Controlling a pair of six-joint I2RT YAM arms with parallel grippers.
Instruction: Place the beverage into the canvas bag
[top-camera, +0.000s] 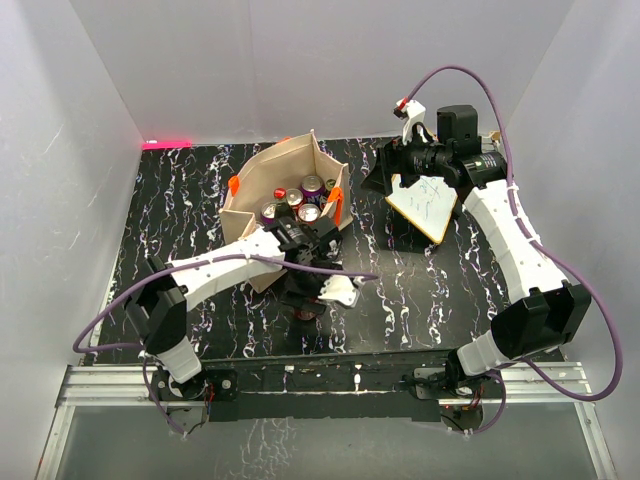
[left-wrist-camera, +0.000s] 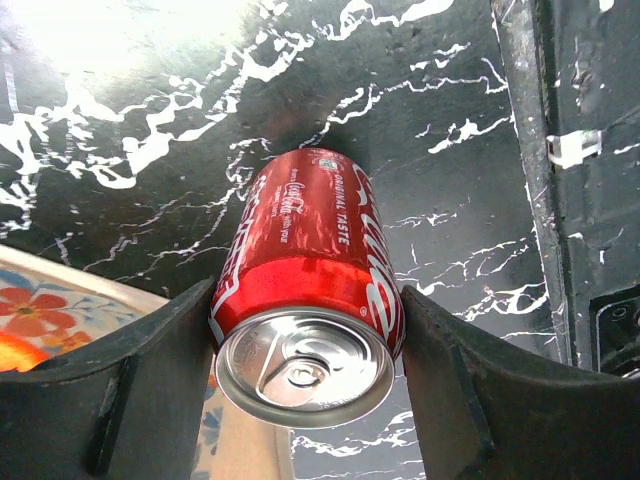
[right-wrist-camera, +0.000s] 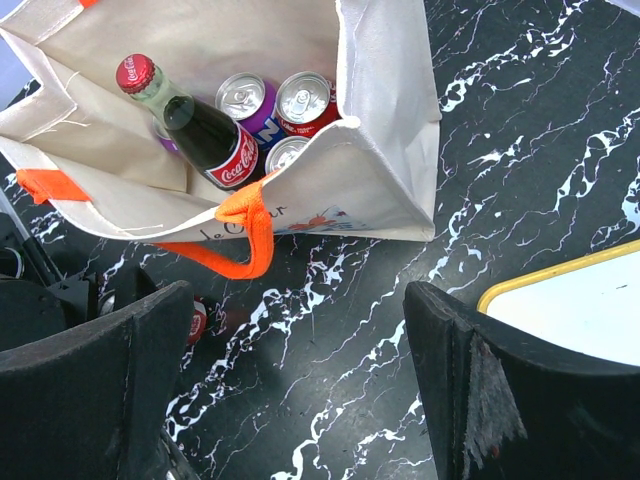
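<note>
- The red cola can (left-wrist-camera: 300, 230) is found on the black marbled table (left-wrist-camera: 130, 150), just in front of the near side of the canvas bag (top-camera: 300, 150) and not yet inside it.
- The left gripper (left-wrist-camera: 308, 310) is set astride the can near its top. A finger is pressed to each side, seemingly so that the can can be lifted upright. Whether it has left the table cannot be told.
- The bag is stood open-mouthed and is already stocked with several cans (right-wrist-camera: 305, 100) and a glass cola bottle (right-wrist-camera: 200, 135). Free room looks scarce, so a careful drop from above is judged necessary.
- An orange handle (right-wrist-camera: 245, 235) is draped over the bag's rim and could be snagged.
- The right gripper (right-wrist-camera: 295, 300) is held wide and empty beside the bag's right side, perhaps ready to steady the wall.
- The white board (top-camera: 425, 205) is left lying at the right, apart from the work.
</note>
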